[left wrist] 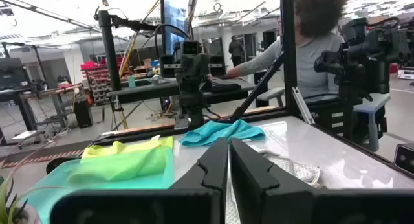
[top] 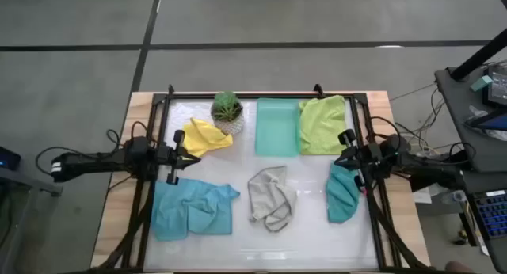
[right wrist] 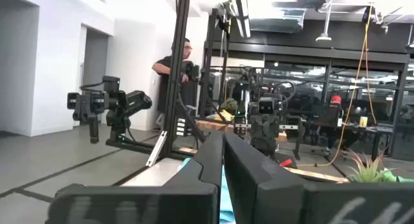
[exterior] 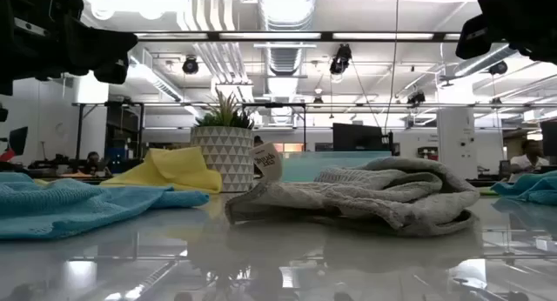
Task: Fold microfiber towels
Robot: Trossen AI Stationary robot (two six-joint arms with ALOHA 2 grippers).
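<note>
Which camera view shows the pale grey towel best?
The high view: the pale grey towel shows whole, crumpled at the table's middle. The low view shows only its side, close up. The left wrist view catches a small part past the fingers. The right wrist view shows none of it.

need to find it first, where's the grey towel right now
In the high view the pale grey towel lies crumpled near the table's middle, between the light blue towel on the left and the teal towel on the right.
</note>
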